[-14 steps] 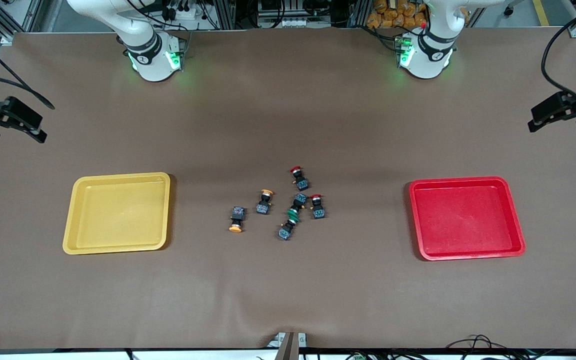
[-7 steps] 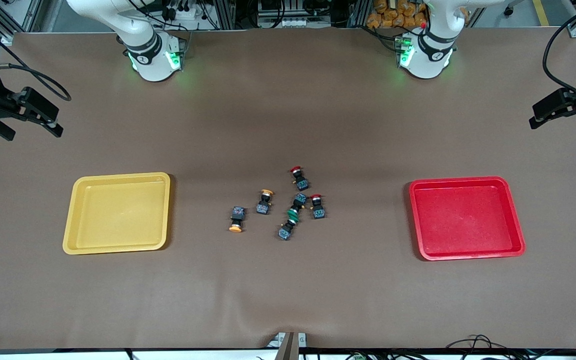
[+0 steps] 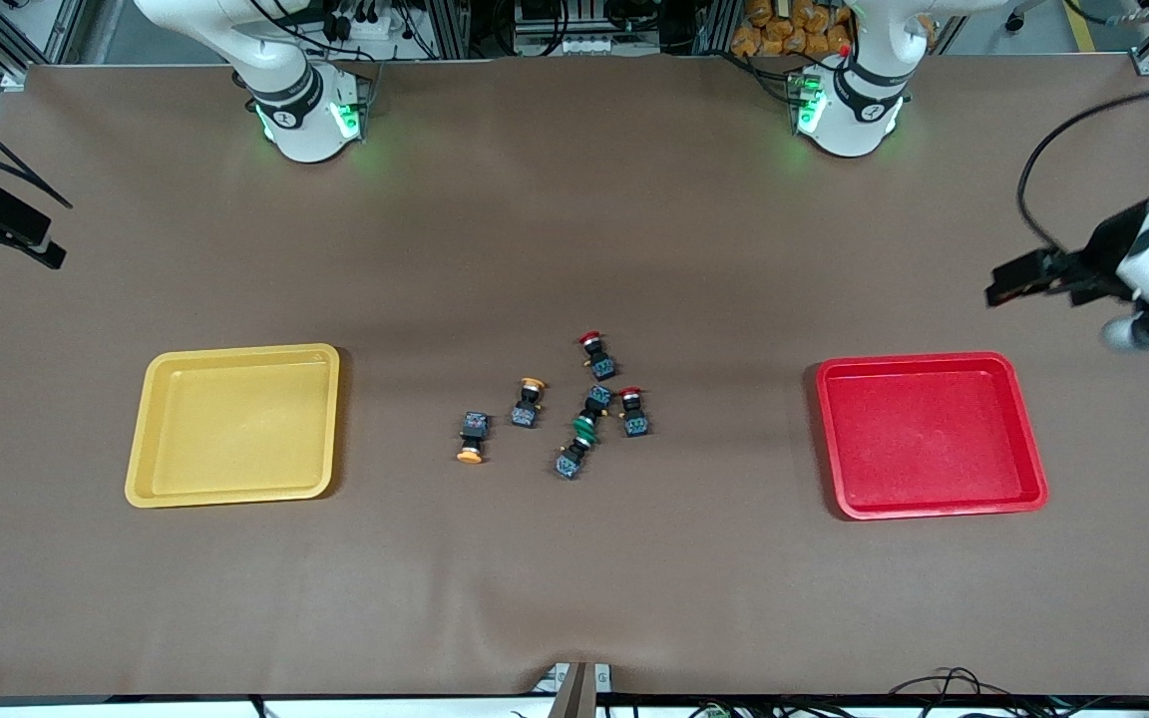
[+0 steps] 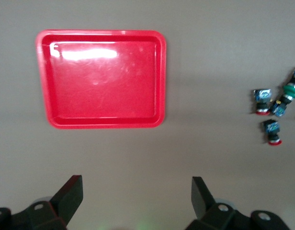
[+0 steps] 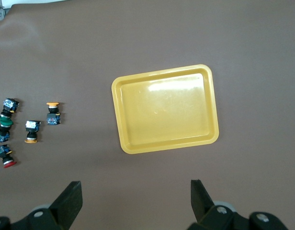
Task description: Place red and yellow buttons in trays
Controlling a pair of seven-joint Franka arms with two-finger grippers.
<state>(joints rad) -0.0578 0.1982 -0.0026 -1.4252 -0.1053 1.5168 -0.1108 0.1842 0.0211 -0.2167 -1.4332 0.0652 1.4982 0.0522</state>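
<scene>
Red-capped and orange-capped buttons (image 3: pixel 596 356), blocky bodies

Both grippers (image 4: pixel 134 196) (image 5: pixel 134 199) aloft (fingers apart)

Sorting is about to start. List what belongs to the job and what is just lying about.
Job:
red buttons
yellow buttons
yellow tray
red tray
left gripper, open, near the red tray
right gripper, open, near the yellow tray

Lying about:
green buttons

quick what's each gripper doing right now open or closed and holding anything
Left gripper: open, empty, above the table near the red tray.
Right gripper: open, empty, above the table near the yellow tray.
</scene>
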